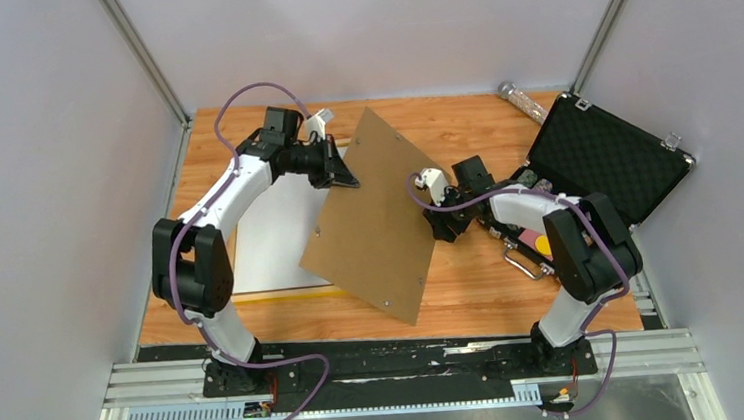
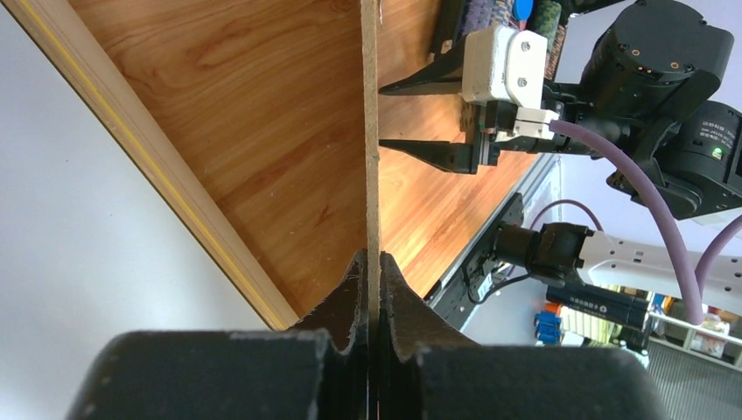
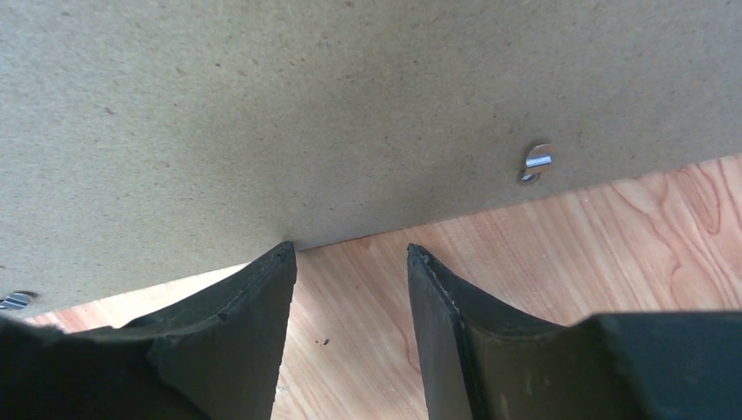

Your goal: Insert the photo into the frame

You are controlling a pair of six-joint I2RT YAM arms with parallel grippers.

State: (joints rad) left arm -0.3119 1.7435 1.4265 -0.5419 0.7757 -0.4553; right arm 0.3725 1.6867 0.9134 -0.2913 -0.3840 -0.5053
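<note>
Left wrist view, closest in: left gripper [image 2: 372, 262] pressed together on the bottom edge of the brown backing board [image 2: 370, 131], which is seen edge-on, running straight up the picture's middle.

Top view: board [image 1: 374, 220] lifted and tilted at picture centre, left gripper [image 1: 345, 177] at its upper left edge.

Right gripper [image 1: 431, 205] at the board's right side, jaws spread, holding nothing. In the right wrist view the fingertips [image 3: 280, 258] sit at the board's lower edge, with a small metal clip [image 3: 535, 162] to the right.

Frame [image 1: 284, 295] flat on the table [image 1: 462, 133], left of centre, partly under the board. A white sheet [image 1: 275, 233] fills it; cannot tell whether that is the photo face down.

Open black case [image 1: 605, 157] at upper right.
</note>
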